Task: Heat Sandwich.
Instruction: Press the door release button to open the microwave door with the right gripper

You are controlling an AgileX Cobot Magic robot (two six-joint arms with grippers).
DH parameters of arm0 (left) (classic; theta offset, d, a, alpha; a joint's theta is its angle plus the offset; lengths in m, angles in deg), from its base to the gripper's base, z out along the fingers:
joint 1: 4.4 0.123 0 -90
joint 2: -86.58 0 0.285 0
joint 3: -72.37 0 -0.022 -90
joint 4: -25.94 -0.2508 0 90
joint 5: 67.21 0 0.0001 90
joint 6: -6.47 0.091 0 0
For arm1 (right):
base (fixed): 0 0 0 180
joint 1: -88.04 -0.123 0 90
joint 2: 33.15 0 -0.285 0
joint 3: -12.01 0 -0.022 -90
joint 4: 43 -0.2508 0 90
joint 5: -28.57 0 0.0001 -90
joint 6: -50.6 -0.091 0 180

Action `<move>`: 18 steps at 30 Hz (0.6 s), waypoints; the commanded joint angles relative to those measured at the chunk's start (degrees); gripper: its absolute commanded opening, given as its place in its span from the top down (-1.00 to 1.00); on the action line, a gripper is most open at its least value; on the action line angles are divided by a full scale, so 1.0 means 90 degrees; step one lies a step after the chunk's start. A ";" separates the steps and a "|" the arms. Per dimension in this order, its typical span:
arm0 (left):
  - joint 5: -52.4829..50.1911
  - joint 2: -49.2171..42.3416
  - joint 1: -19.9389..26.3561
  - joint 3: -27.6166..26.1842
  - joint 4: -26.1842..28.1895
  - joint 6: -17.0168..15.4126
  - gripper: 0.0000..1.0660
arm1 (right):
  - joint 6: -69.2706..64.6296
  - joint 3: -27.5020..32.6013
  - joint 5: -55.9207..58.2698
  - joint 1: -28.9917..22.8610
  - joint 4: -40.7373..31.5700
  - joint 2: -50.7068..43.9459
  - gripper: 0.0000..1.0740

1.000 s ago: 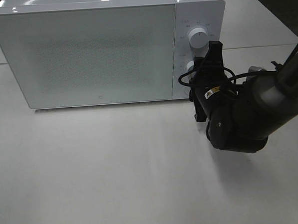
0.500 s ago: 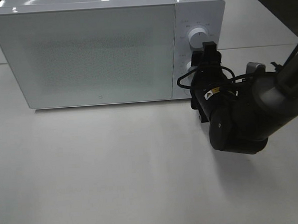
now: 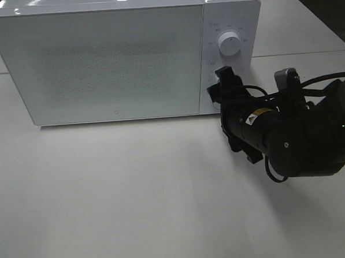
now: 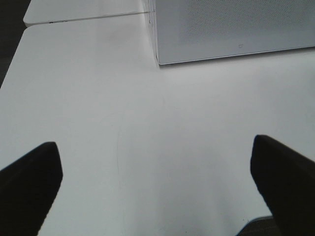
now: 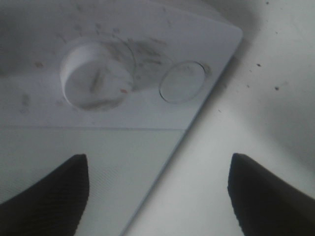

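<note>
Now the step: the right gripper has let go of the lower knob (image 5: 96, 73) of the microwave (image 3: 111, 57) and is backing away from it.
Right gripper (image 3: 219, 84): jaws open, empty, near the control panel.
Left gripper (image 4: 155, 162): jaws wide open, empty.
Sandwich: not visible; probably behind the closed door, so I cannot tell how it looks.

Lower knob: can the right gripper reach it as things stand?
Probably yes. The right gripper is open just in front of the lower knob, and nothing shows between them.
</note>
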 commanded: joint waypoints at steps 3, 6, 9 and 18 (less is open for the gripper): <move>-0.0038 -0.0185 0.0019 0.0000 0.0025 -0.0006 -0.94 | 0.1050 0.0083 0.1502 0.0006 0.0522 -0.0490 -0.42; -0.0038 -0.0185 0.0019 0.0000 0.0025 -0.0006 -0.94 | 0.1636 0.0083 0.2394 0.0006 0.0783 -0.0809 -0.42; -0.0038 -0.0185 0.0019 0.0000 0.0025 -0.0006 -0.94 | 0.2585 0.0083 0.3291 0.0006 0.1019 -0.1146 -0.42; -0.0038 -0.0185 0.0019 0.0000 0.0025 -0.0006 -0.94 | 0.4666 0.0083 0.5278 0.0006 0.1057 -0.2088 -0.42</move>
